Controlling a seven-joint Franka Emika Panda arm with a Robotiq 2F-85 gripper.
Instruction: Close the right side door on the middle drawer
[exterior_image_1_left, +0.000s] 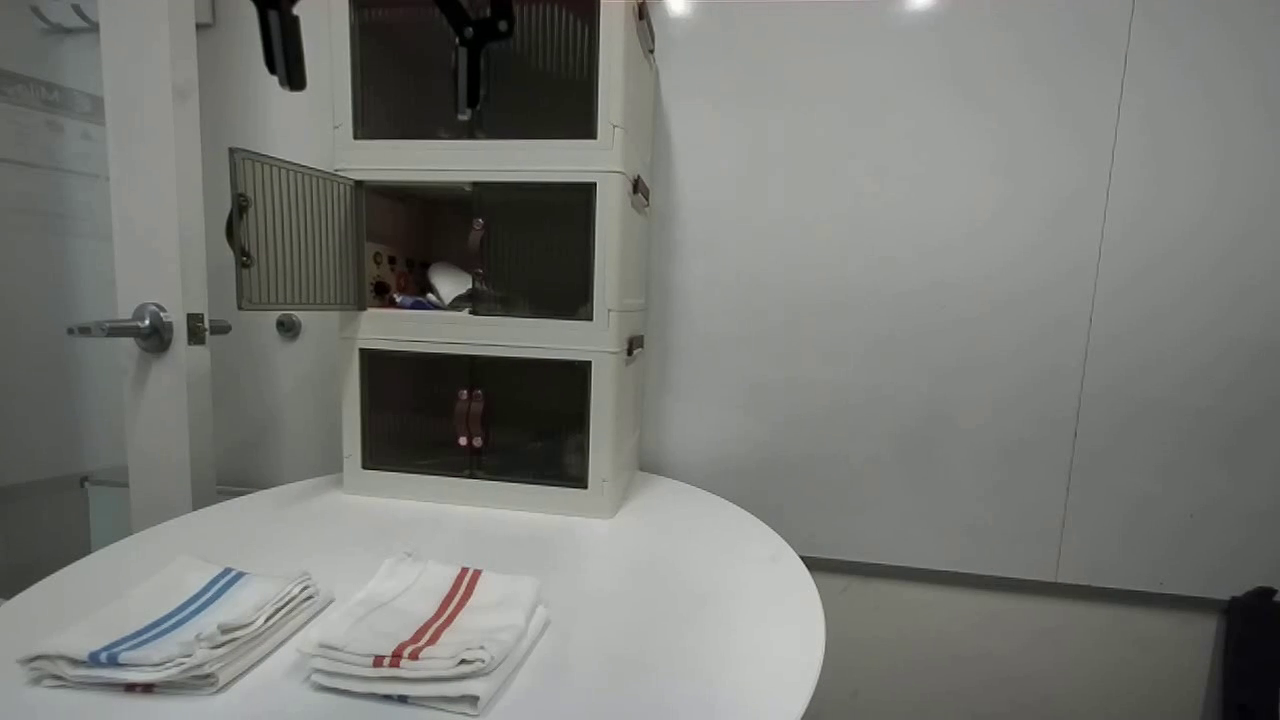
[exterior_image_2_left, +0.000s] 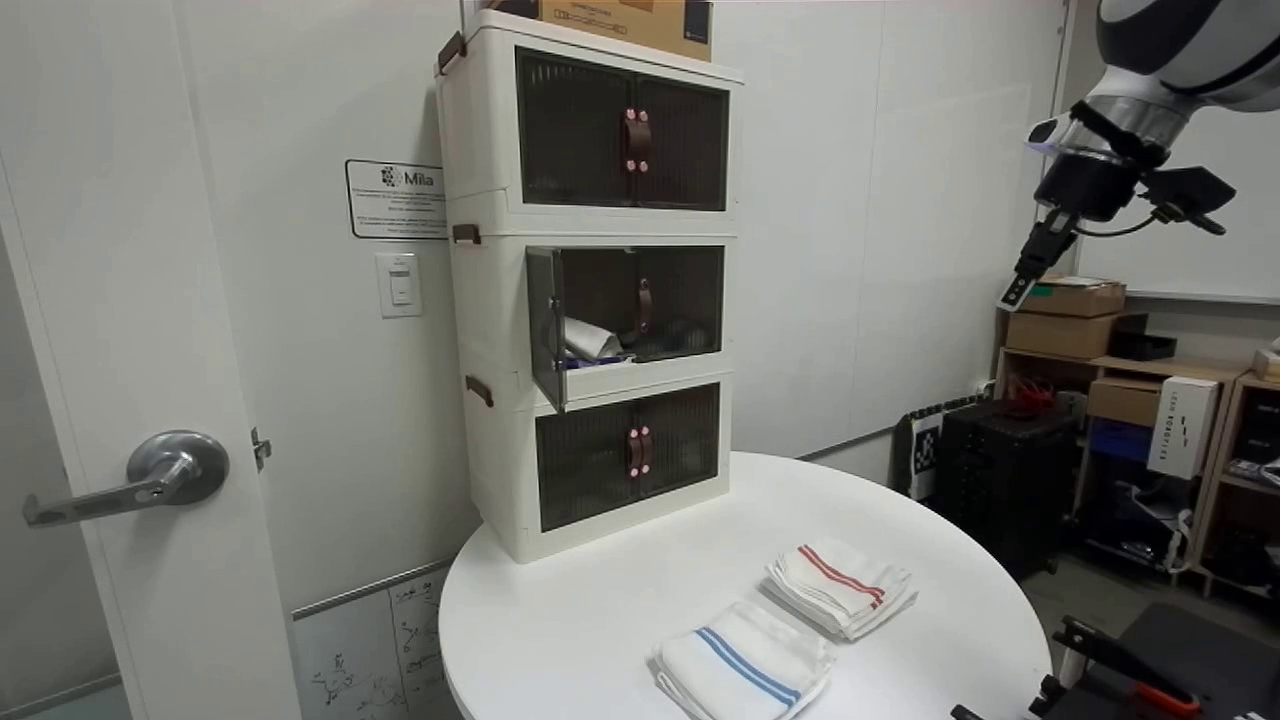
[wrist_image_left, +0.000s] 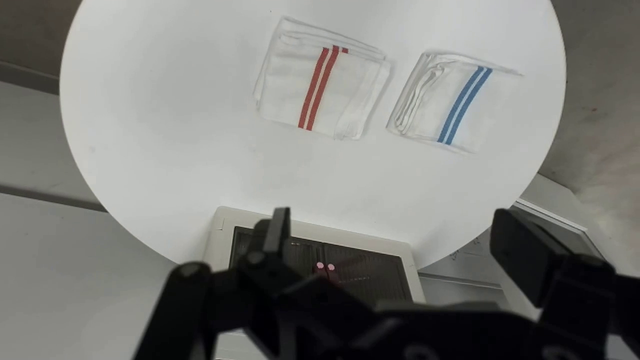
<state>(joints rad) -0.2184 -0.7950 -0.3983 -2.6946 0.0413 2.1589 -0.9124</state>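
The middle drawer (exterior_image_1_left: 480, 330) is the second white-framed cube of the stack, seen in both exterior views (exterior_image_2_left: 680, 370). Its right side door (exterior_image_1_left: 540, 255), a smoky grey panel with a brown handle, lies flush in the frame, shut, in both exterior views (exterior_image_2_left: 690, 300). The matching left panel (exterior_image_1_left: 300, 235) stands swung open outward, also in an exterior view (exterior_image_2_left: 546, 325). My gripper (exterior_image_1_left: 378, 100) is open and empty, raised in front of the stack and apart from it (exterior_image_2_left: 1016, 290). The wrist view shows its fingers (wrist_image_left: 391, 217) wide apart; the middle drawer cannot be made out there.
The stack stands on a round white table (exterior_image_1_left: 700, 600). Two folded towels, red-striped (exterior_image_1_left: 430, 620) and blue-striped (exterior_image_1_left: 180, 620), lie in front. The bottom cube (exterior_image_1_left: 475, 420) and top cube (exterior_image_2_left: 620, 130) are shut. A white room door (exterior_image_2_left: 130, 350) stands beside the stack.
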